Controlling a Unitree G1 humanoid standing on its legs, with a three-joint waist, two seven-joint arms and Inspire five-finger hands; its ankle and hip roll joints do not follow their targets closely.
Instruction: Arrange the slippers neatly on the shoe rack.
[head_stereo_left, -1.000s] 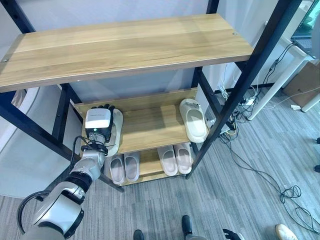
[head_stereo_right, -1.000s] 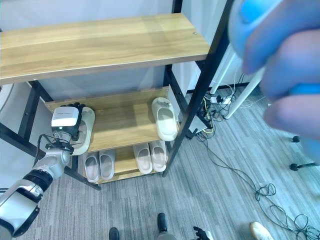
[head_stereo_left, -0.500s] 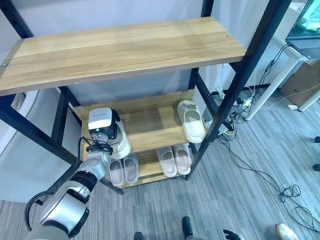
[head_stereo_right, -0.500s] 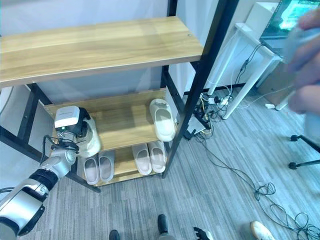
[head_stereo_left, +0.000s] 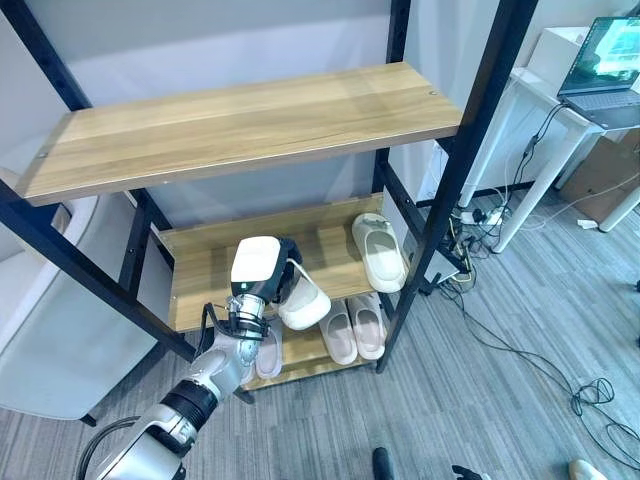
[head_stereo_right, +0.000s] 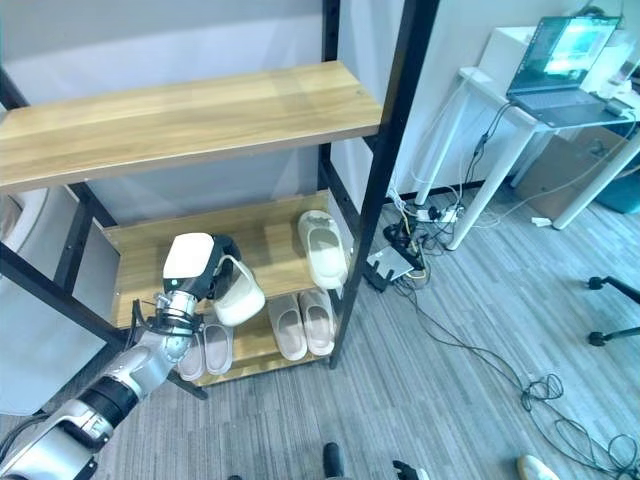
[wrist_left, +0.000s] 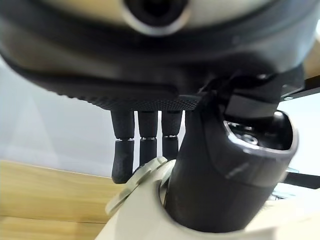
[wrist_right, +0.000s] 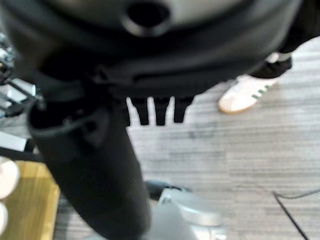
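I can read no words, labels, numbers or signs on anything in front of me; the lit screen of the open grey laptop (head_stereo_right: 560, 62) at two o'clock shows a picture too small to make out

Cream slippers (head_stereo_left: 381, 251) on a light wood-grain rack (head_stereo_left: 250, 125) with black posts. Dark hand (head_stereo_left: 283, 262) with white casing. Grey striped floor (head_stereo_left: 500, 370). White shoe (wrist_right: 246, 93), stripes seemingly green.

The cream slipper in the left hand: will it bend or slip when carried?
The cream slipper looks thick and moulded, so probably stiff and light. The left hand grips only its upper, so it may swing; the smooth surface could slip.
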